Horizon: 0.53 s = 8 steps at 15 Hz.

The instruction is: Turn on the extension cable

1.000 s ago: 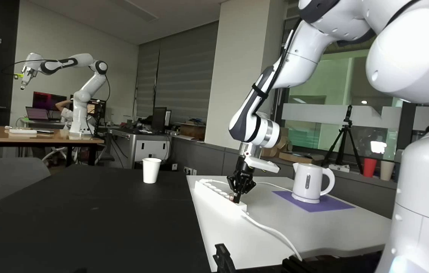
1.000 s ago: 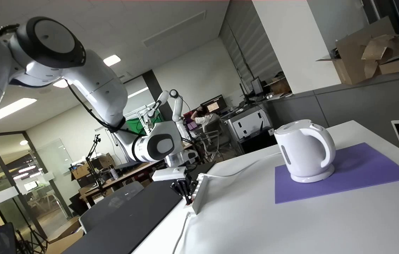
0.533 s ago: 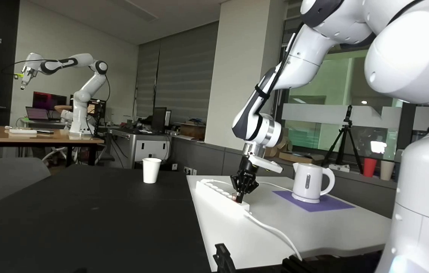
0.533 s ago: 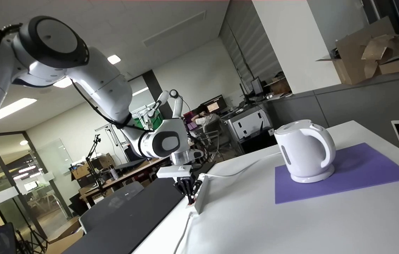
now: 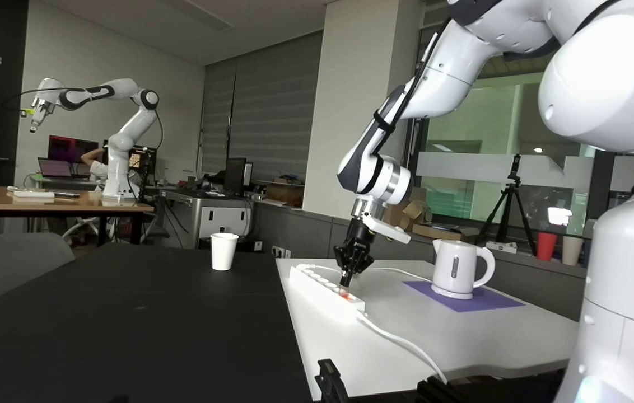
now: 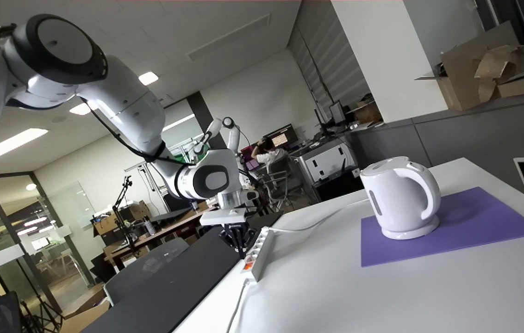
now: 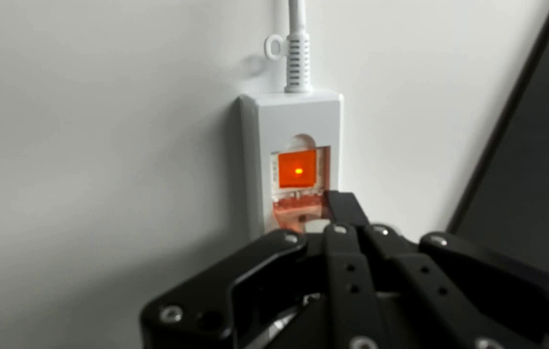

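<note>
While the fingers [image 7: 346, 208], pressed together on nothing, stand near its orange switch [image 7: 297, 169], the extension cable [image 6: 262, 254] lies near one edge of the desk [image 6: 336, 277], probably light, stiff and apt to slide, so best gripped across its long sides.

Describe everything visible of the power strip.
The power strip is a long, narrow white body that looks plastic, lying on the white table near the black table. Round sockets line its upper face. At one end sits an orange switch with a bright spot inside, possibly lit, next to a clear reddish flap. A white cord leaves that end through a ribbed sleeve; another cord leads off at the far end. The end effector, shut, is close by the flap; contact cannot be told.
</note>
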Motion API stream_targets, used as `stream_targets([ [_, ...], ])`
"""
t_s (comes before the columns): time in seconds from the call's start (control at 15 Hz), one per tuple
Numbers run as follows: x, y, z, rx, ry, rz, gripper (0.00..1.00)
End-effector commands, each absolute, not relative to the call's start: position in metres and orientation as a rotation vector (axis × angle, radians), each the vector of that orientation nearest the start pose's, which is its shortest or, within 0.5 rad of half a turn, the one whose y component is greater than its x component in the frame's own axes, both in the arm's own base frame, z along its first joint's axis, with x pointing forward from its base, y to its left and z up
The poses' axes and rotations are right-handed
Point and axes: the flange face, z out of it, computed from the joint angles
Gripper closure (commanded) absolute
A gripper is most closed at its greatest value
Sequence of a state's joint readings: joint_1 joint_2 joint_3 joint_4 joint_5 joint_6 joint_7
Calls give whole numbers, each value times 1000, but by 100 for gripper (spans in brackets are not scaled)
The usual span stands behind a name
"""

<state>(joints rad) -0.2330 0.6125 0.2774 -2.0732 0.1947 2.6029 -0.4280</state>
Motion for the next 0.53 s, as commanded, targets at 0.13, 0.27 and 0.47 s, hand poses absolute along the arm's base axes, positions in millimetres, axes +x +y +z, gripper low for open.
stream_targets([
  [0.13,563,51,189,-2912,-511,14,73],
  [0.27,562,56,195,-2949,-556,35,60],
  [0.47,561,57,199,-3000,-604,29,40],
])
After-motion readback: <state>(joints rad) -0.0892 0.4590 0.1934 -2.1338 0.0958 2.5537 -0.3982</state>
